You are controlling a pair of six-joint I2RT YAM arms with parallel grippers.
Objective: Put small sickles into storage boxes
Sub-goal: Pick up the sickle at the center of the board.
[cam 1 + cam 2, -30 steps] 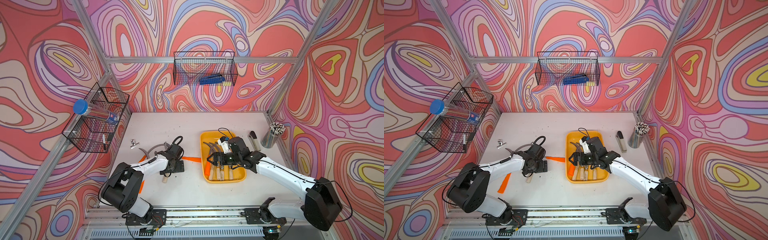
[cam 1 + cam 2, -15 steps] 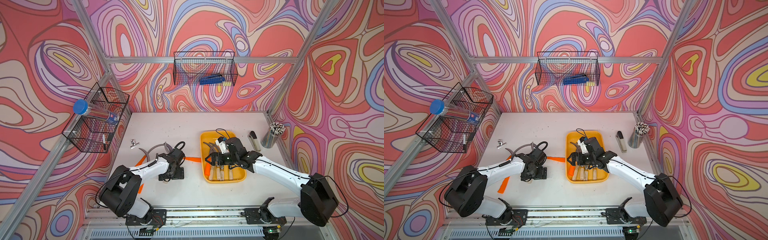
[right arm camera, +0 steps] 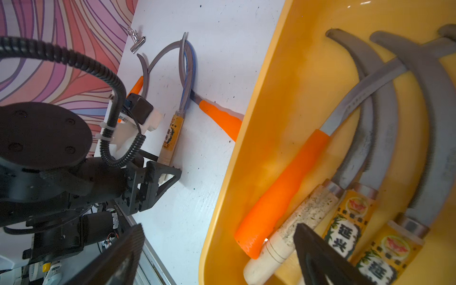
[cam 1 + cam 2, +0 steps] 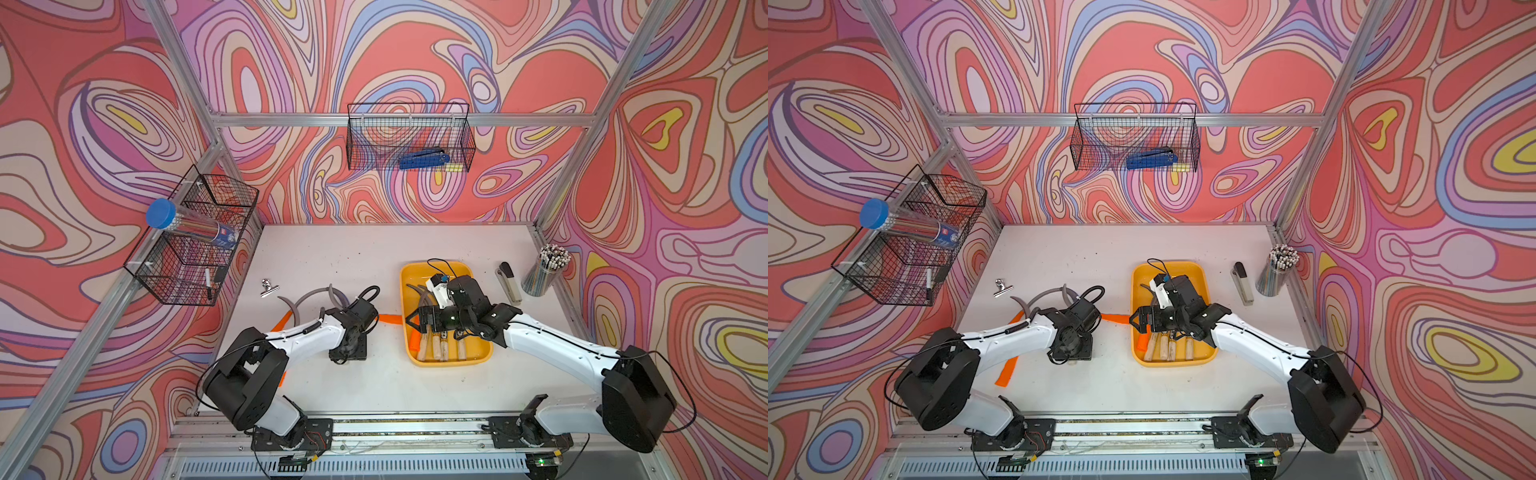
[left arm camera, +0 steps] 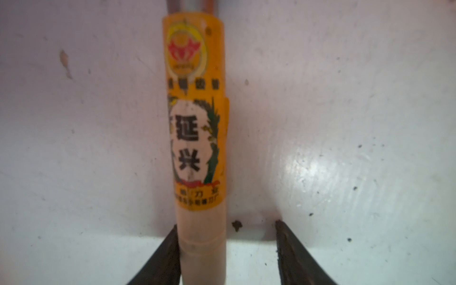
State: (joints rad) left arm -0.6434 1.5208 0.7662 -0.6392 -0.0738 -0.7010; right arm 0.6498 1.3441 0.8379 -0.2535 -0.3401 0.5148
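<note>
**Left arm mid-grasp on table sickle; 5 already stowed**

Step in hand, as it reads: picking the wood-handled sickle (image 5: 199, 148), which is lying flat on the table (image 5: 345, 98), well to the left of the yellow tray (image 4: 451, 362).

- The left gripper (image 5: 226, 224) is straddling the bare butt end of the handle, just past the yellow label. Fingers are standing partly apart: 1 finger (image 5: 162, 261) is touching the handle and the other is showing a clear gap. Nothing is clamped yet.
- The right gripper (image 3: 219, 225) is hovering at the tray's left wall with fingers spread wide, holding nothing.
- The tray is carrying the stowed sickles (image 3: 350, 222): 5 of them, 1 orange-handled and 4 wood-handled. Their handles are pointing toward the robot and their blades are crossing at the far end.
- Outside the tray, a loose orange-handled sickle (image 4: 390, 319) is lying with its handle end just beside the tray's left wall. A second orange handle (image 4: 1007, 370) is showing partly under the left arm.
- The target's blade is overlapping other grey blades (image 3: 182, 61) on the table.

Next move is calling for:
- both fingers bearing on the handle before any lift;
- a lift that frees the blade from that overlap;
- a butt-end grip, so the blade end is likely drooping or pivoting in transit;
- the right arm making room at the tray.
</note>
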